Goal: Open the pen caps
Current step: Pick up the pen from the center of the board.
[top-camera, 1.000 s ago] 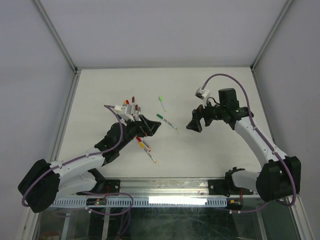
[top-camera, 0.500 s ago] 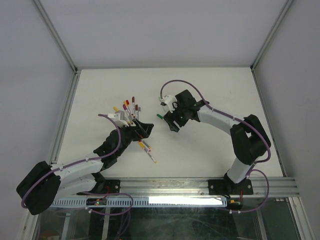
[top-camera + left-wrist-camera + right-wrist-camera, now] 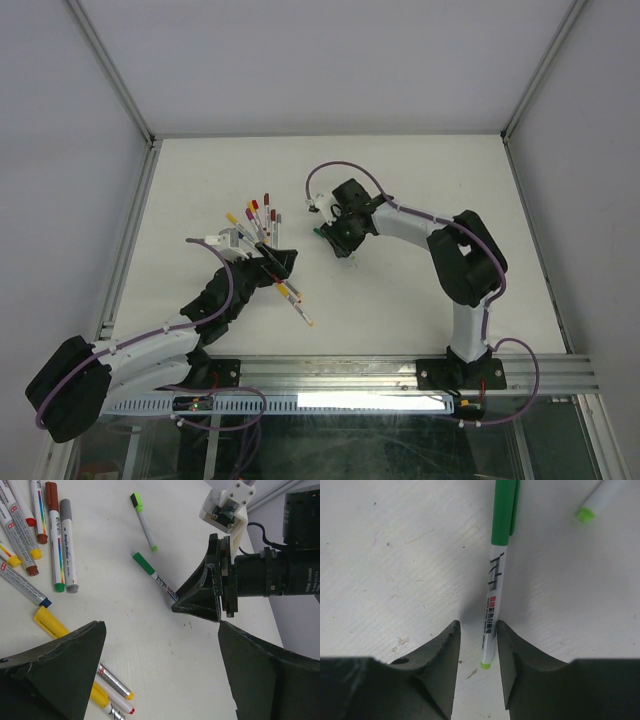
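On the white bench (image 3: 420, 290), my right tool (image 3: 477, 630) has swung across and is narrowing, not yet clamped, on the white barrel of the slim pen (image 3: 492, 595) whose green plastic cap (image 3: 504, 510) still sits on beyond the tips, ready for pulling; my left tool (image 3: 161, 627) gapes wide
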`<state>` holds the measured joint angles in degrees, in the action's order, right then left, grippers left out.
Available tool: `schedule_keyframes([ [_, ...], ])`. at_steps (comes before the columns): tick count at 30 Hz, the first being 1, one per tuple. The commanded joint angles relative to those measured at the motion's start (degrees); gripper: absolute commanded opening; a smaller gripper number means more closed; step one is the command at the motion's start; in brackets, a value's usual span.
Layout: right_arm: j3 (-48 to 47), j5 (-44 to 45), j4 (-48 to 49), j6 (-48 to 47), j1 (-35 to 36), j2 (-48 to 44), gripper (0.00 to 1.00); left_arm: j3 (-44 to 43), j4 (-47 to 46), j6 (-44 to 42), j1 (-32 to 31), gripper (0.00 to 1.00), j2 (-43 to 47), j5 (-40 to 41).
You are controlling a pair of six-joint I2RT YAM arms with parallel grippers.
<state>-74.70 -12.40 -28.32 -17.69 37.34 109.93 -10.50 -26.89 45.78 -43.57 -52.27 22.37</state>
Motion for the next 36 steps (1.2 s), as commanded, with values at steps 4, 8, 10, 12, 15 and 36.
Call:
schedule_keyframes([
  [4,-2.43,2.04,-0.77,-0.04,0.27,1.28,0.26,0.04,-2.51,1.02,-0.46,0.99,-0.15,-0.03],
  [8,-1.97,3.15,-1.35,-0.53,0.21,2.0,0.17,0.35,-4.83,1.99,-0.43,0.99,-1.2,-1.75],
  [10,-1.45,3.76,-1.54,-0.82,0.06,1.99,0.13,0.96,-7.07,2.91,-0.39,0.99,-1.78,-2.72],
  [12,-0.6,3.3,-1.56,-0.93,-0.34,1.38,0.09,1.97,-11.03,4.08,-0.39,0.99,-2.58,-3.91],
  [15,1.07,0.64,-1.44,-0.85,-1.37,-1.15,0.06,3.4,-18.79,5.51,-0.44,0.97,-4.74,-5.71],
  [36,7.62,-19.09,4.39,2.1,-7.28,-10.34,0.0,-9.19,-37.29,21.66,4.29,0.84,-38.65,-6.79],
])
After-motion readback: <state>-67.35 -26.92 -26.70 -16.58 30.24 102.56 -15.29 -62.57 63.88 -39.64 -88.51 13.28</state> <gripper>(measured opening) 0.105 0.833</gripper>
